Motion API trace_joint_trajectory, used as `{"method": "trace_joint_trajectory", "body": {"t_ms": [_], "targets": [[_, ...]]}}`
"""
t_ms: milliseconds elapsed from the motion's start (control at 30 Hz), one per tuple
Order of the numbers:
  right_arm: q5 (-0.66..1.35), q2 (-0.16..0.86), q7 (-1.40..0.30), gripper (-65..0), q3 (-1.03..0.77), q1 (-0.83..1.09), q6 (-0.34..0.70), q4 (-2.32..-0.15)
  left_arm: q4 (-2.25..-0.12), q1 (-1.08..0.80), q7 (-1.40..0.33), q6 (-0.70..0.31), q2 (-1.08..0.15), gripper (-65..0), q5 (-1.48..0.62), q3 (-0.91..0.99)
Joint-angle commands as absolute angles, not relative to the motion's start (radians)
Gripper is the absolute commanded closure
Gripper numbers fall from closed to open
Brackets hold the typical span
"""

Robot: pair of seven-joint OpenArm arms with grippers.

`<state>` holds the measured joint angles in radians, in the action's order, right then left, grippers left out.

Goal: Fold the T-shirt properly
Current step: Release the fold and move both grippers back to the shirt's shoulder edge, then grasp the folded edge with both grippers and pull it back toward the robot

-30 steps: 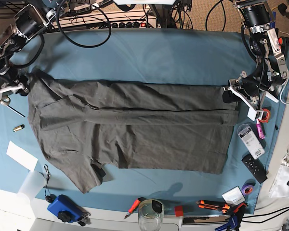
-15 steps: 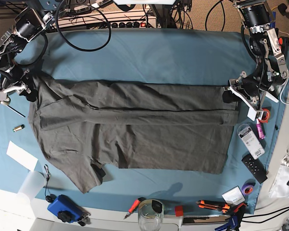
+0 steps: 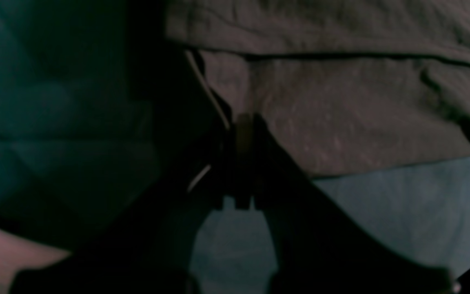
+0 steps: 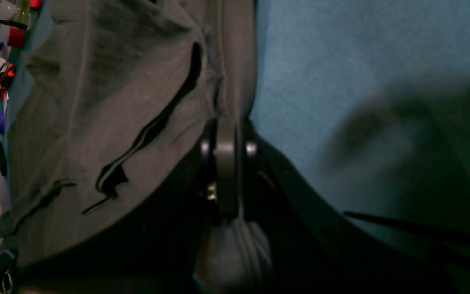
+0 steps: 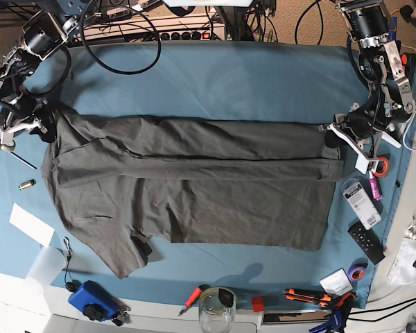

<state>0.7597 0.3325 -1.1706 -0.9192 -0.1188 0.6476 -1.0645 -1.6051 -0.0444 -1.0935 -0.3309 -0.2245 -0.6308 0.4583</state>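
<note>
— Teal cloth [image 5: 215, 76] covers the whole table, and the shirt [image 5: 194, 187] lies spread across the middle of it, long side running from one arm to the other. Why is it so stretched out?

— Because each arm has one end of the far edge. The left gripper [image 5: 335, 133] is clamped on the shirt's corner at the base view's right; its wrist view shows the jaws pressed together with a sliver of fabric between them. The right gripper [image 5: 47, 125] is at the opposite end, and its wrist view shows the jaws closed on a bunched strip of cloth.

— So the grip is for carrying, not flattening?

— I'd judge so. A band along the far side is already doubled over, lying as a lengthwise pleat. Holding both ends keeps that edge taut, so it can travel as a straight line instead of sagging in the middle.

— And the near part?

— Flat and untouched, with one sleeve splayed toward the near corner beside a white paper [image 5: 30, 223].

— Anything in the way?

— Tools and a glass [image 5: 216, 310] line the near edge, and a remote [image 5: 366, 243] sits near the left arm, all clear of the shirt.
</note>
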Motion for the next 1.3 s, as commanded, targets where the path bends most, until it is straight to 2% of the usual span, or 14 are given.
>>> {"method": "trace_joint_trajectory", "body": {"t_ms": [0,433,1000,1267], "targets": [[0.719,0.348,-1.220,0.0,-0.916,-0.119,0.640,-1.069,-1.619,-0.033,-1.085,-0.335,-0.236,0.0,-0.644,0.460],[0.802,0.347,-1.309,0.0,-0.916,-0.078,0.642,-1.313,-1.657,-0.049,-1.130,-0.340,-0.282,0.0,-0.653,0.461],[0.854,0.347,-1.331,0.0,-0.919,0.006,0.636,-1.324,-1.790,-0.194,-1.134,-0.342,-0.327,0.0,-0.674,0.464],[0.818,0.360,-1.348,0.0,-1.007,0.015,0.635,-1.404,-1.800,-0.207,-1.136,-0.344,-0.336,0.0,-0.678,0.561]]}}
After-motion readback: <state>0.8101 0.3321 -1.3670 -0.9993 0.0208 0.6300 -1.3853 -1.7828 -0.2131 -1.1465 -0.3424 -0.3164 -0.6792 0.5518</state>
